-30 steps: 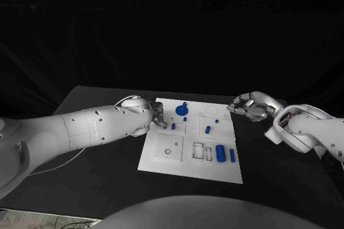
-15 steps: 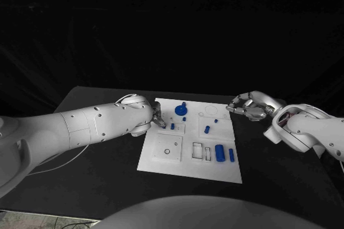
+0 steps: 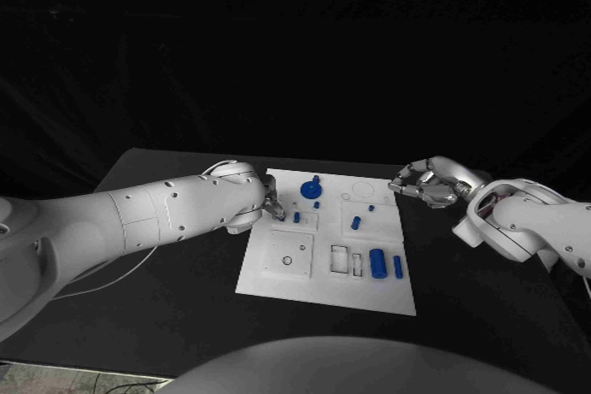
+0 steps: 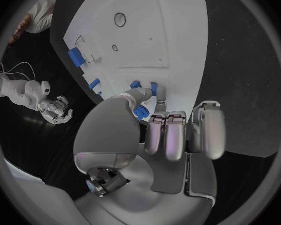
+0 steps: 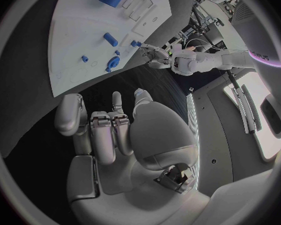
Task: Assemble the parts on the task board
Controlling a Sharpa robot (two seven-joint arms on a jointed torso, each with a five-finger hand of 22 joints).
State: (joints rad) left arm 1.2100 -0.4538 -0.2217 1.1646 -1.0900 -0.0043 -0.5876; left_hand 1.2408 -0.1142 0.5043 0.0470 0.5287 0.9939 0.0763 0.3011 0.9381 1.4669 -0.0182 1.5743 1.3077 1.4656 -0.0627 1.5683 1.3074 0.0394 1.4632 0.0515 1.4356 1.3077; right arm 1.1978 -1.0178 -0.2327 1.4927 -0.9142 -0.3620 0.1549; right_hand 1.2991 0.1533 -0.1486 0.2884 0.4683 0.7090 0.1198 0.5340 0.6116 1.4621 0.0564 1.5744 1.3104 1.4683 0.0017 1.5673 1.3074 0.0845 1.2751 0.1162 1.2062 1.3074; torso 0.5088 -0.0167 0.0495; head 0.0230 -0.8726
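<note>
The white task board [image 3: 286,281] lies mid-table, with blue parts standing in it. My left hand [image 3: 272,205] hovers at its far left edge. Its outer fingers [image 4: 178,135] are curled in. The thumb and one finger reach down beside a small blue peg [image 3: 297,216] [image 4: 154,88]; I cannot tell whether they pinch it. A round blue gear [image 3: 311,188] sits just beyond the hand. A large blue cylinder [image 3: 378,263] stands near the front right. My right hand [image 3: 426,185] [image 5: 109,135] hovers off the board's far right corner, fingers curled in with nothing in them.
Small blue pegs [image 3: 356,224] stand in the board's middle, and a slimmer blue cylinder [image 3: 398,267] sits beside the large one. A thin white cable [image 3: 117,279] trails over the black table [image 3: 160,317] on the left. Bare table lies in front of the board.
My left arm has shifted slightly, with its hand staying at the same small peg. The right hand has not moved.
</note>
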